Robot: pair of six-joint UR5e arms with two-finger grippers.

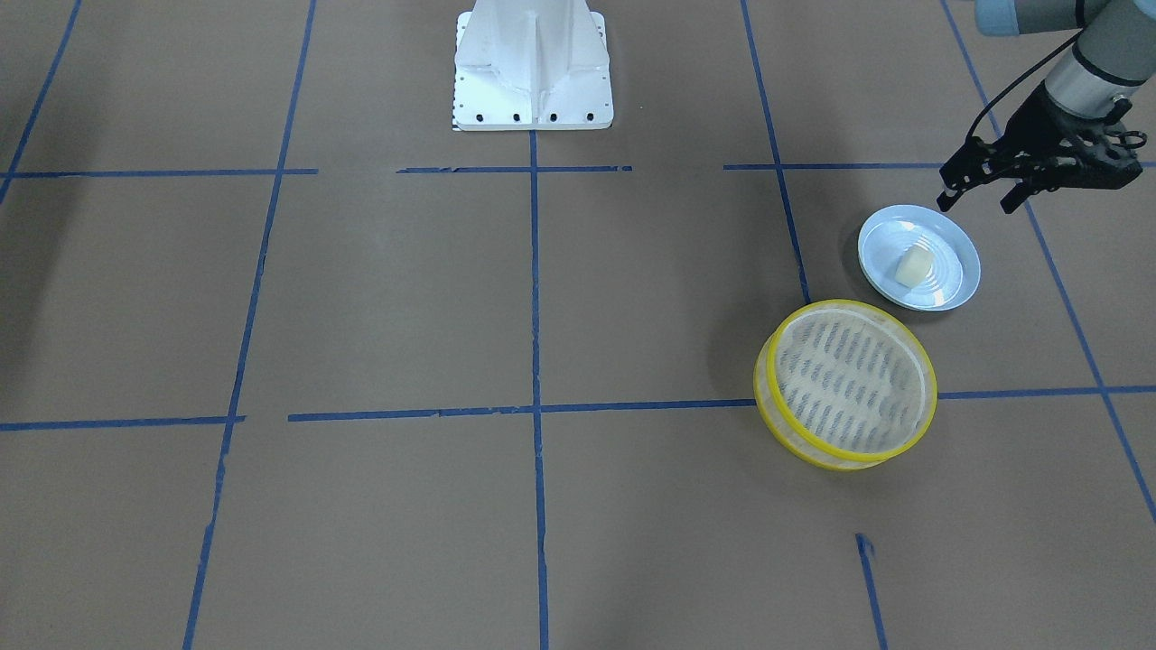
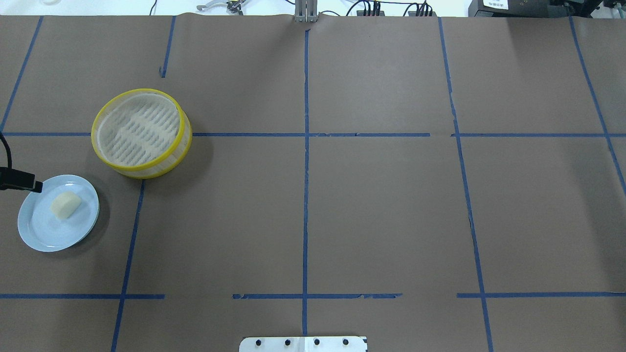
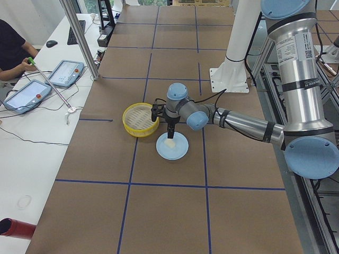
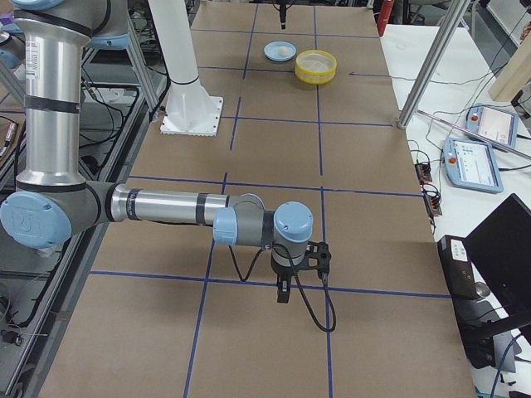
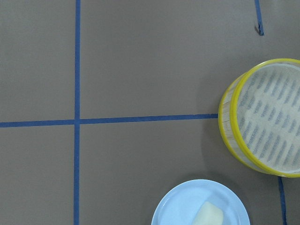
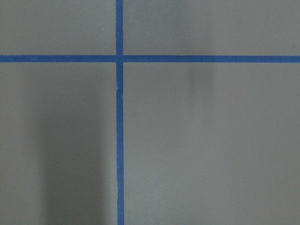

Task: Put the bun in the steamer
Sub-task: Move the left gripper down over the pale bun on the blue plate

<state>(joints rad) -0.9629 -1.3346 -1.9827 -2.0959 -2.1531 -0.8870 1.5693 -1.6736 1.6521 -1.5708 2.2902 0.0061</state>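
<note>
The bun [image 1: 912, 264] is a small cream-white lump lying on a light-blue plate [image 1: 950, 271]. The steamer [image 1: 849, 379], a round yellow-rimmed basket with a slotted floor, stands empty beside the plate. My left gripper [image 1: 978, 200] is open and empty, hovering above the plate's edge nearest the robot. In the overhead view only one of its fingers [image 2: 20, 179] shows, by the plate [image 2: 44, 230], bun [image 2: 65, 204] and steamer [image 2: 141, 132]. The left wrist view shows the bun [image 5: 208, 216], plate [image 5: 180, 211] and steamer [image 5: 265, 117]. My right gripper [image 4: 284, 286] shows only in the exterior right view; it is open and empty.
The white robot base [image 1: 533, 68] stands at the table's middle edge. Brown paper with blue tape lines [image 2: 305, 195] covers the table. Operators' tablets [image 3: 66, 71] lie on a side table beyond the far edge.
</note>
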